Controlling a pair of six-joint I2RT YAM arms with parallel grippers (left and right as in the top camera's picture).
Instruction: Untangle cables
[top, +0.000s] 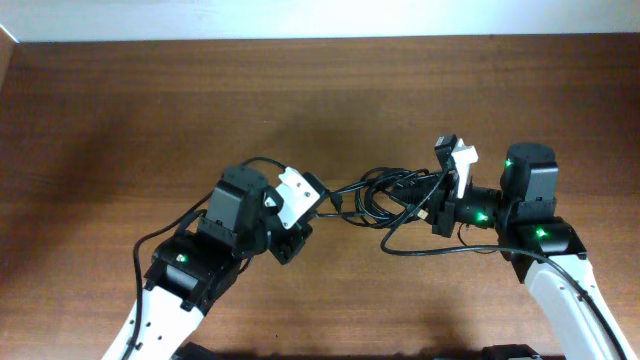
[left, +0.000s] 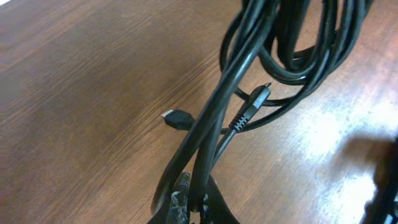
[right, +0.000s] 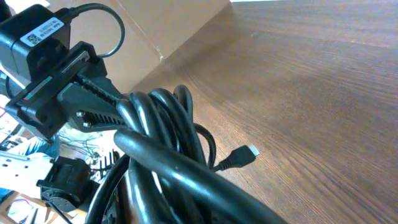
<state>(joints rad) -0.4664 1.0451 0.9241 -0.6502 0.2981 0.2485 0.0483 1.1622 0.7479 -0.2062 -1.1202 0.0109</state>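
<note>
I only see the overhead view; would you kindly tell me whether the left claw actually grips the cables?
Observer: Yes, the left wrist view shows cables pinched in the shut left claw.
Operator: Any free plugs there?
Observer: Two: a black plug beside the strands, a metal-tipped plug against them.
Operator: And from the right wrist?
Observer: Cables bunched close to the lens, an end plug sticking out beyond them.

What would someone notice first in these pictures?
The tangled bundle of black cables, stretched over the middle of the brown table between the left fingers and the right fingers, which both pinch it shut. One small plug sticks out near the left fingers.
</note>
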